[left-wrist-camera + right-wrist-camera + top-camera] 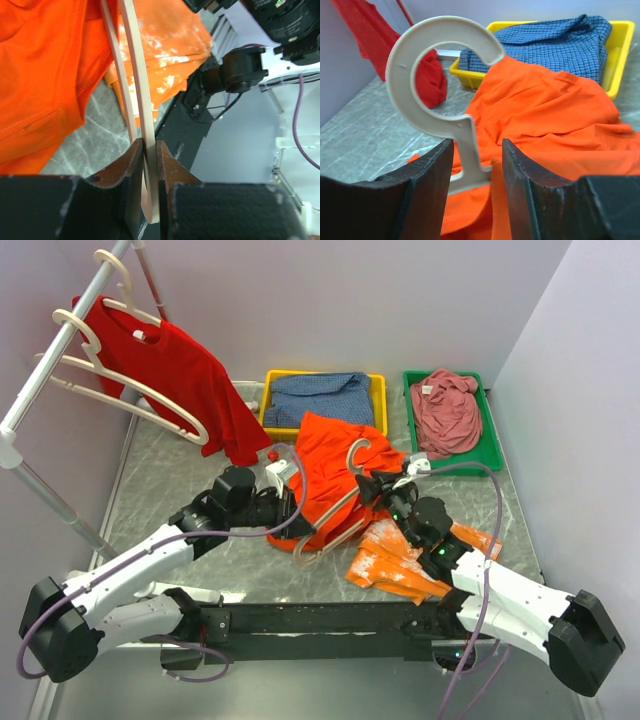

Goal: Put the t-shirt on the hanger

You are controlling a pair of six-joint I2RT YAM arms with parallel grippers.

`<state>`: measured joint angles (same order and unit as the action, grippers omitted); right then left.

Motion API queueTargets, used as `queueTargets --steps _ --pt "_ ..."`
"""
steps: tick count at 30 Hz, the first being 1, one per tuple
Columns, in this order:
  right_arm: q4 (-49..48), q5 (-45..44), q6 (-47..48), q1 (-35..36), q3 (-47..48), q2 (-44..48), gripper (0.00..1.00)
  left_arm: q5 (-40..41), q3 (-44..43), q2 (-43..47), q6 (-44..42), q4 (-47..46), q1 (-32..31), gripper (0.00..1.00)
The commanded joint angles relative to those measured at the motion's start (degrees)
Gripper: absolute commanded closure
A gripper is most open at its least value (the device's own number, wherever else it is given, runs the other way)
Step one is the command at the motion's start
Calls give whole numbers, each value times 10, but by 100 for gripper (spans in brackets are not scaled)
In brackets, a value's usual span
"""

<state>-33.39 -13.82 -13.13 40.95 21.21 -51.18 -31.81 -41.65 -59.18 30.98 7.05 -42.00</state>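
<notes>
The bright orange-red t-shirt (330, 465) lies bunched mid-table, with the cream hanger (335, 528) partly inside it and the hook (358, 451) sticking out at the top. My left gripper (293, 503) is shut on the hanger's shoulder end; the left wrist view shows the jaws (150, 150) pinching the cream strip (136, 75) beside the t-shirt (45, 70). My right gripper (374, 485) is open. In the right wrist view (477, 155) its jaws stand either side of the hanger's neck below the hook (400, 90) and a fold of the t-shirt's (550, 110) collar.
A lighter orange cloth with white smudges (395, 562) lies front right. A yellow tray (322, 374) holds a blue checked shirt, and a green tray (490, 450) holds a pink garment. A rack (50, 365) at the left carries a darker red t-shirt (180, 380) and spare hangers (130, 400).
</notes>
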Motion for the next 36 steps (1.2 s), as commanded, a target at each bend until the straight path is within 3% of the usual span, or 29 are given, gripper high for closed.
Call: queueTargets --steps 1,5,10,20,31,36 --pt "-18 61 -13 -38 -6 22 48 5 -38 4 -52 39 0 99" --pt "1 177 -38 -96 6 15 49 8 -48 -4 -62 52 0 99" --pt "-9 252 -26 -98 15 -2 48 10 -62 -20 -75 74 0 99" --pt "19 248 -8 -109 51 -33 44 28 -82 -25 -102 105 0 99" --pt "159 298 6 -112 160 -81 45 32 -103 -37 -121 127 -5 99" --pt "205 268 5 -112 164 -73 45 41 -114 -44 -127 135 -11 99"
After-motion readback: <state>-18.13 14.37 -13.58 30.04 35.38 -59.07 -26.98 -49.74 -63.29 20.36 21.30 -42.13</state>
